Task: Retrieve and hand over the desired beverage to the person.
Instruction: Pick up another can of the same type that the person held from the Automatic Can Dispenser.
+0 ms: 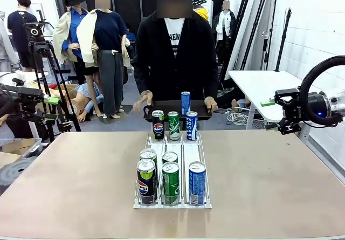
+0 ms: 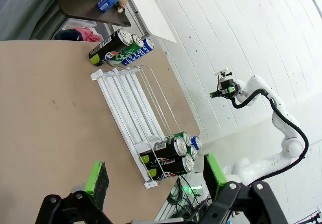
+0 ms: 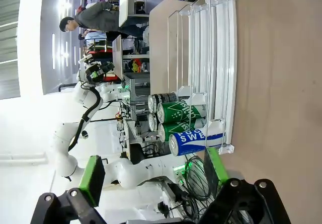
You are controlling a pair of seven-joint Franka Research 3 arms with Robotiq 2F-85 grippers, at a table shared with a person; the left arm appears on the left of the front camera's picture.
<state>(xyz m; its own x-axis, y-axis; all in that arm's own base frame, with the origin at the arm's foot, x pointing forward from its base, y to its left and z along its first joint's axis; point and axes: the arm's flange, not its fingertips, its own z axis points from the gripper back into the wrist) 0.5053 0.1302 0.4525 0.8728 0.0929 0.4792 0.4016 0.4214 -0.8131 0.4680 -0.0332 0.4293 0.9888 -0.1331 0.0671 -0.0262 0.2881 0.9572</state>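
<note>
A clear three-lane rack (image 1: 184, 152) lies in the middle of the table. At its near end stand Pepsi cans (image 1: 145, 180), green Chilsung Cider cans (image 1: 171, 182) and a blue Pocari Sweat can (image 1: 197, 182). One can of each kind stands at the far end (image 1: 173, 125). The person (image 1: 173, 51) at the far side holds a dark tray (image 1: 161, 108) with a blue can (image 1: 185, 102) upright on it. My left gripper (image 1: 51, 100) hovers open off the table's left side. My right gripper (image 1: 268, 103) hangs open off the right side. In the wrist views, both grippers (image 2: 156, 173) (image 3: 153, 172) hold nothing.
A white side table (image 1: 264, 83) stands behind my right gripper. A camera tripod (image 1: 40, 51) stands at the back left, near my left arm. The brown tabletop (image 1: 70, 175) is bare on both sides of the rack.
</note>
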